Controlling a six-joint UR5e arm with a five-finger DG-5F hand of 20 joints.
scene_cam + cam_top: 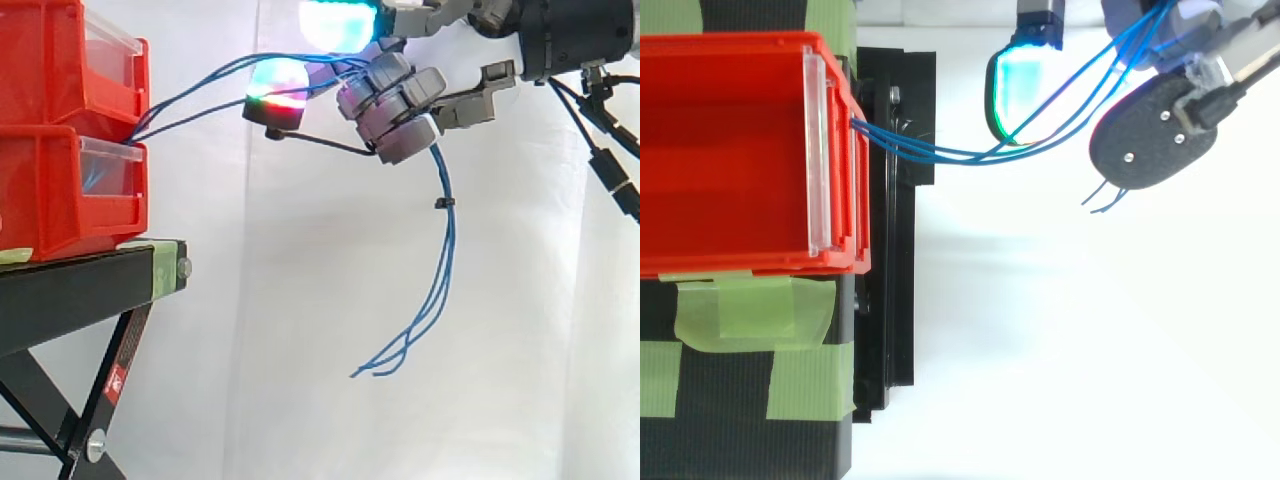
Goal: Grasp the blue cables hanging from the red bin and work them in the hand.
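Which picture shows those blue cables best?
The side view: the blue cables run from the red bins through the curled hand and dangle below. The top view shows their span from the bins and two loose tips.

A black metal stand (pixel 70 290) on crossed legs carries strips of pale green tape (pixel 750 310) on top; behind it hangs an evenly lit white fabric curtain (pixel 300 400).

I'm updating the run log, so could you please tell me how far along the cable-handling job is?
Done: the fingers of the robot hand are curled round the thin blue cables, which stretch from the stacked red plastic bins. In hand: the bundle passes through the grip, loose ends dangling below. Left: working them in the hand.
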